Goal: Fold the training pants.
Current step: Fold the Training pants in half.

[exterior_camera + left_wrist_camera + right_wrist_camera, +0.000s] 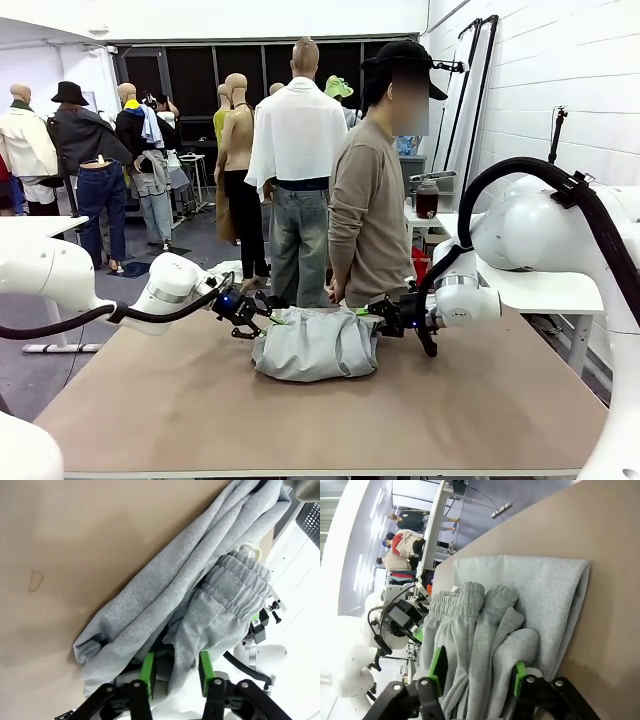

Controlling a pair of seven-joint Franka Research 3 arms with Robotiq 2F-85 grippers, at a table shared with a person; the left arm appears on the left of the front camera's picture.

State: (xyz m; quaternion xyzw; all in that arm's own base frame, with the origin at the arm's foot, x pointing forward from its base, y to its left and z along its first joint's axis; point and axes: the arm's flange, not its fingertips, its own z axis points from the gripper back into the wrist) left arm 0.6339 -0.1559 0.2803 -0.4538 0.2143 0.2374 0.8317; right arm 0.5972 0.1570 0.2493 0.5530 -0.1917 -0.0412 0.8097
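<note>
The training pants [315,345] lie in a folded grey bundle on the far middle of the brown worktop [200,410], just in front of a person [372,200] standing at the far edge. The left gripper [175,672] has its green pads apart with waistband cloth between them. The right gripper [477,672] likewise stands parted around bunched fabric at the bundle's other end.
</note>
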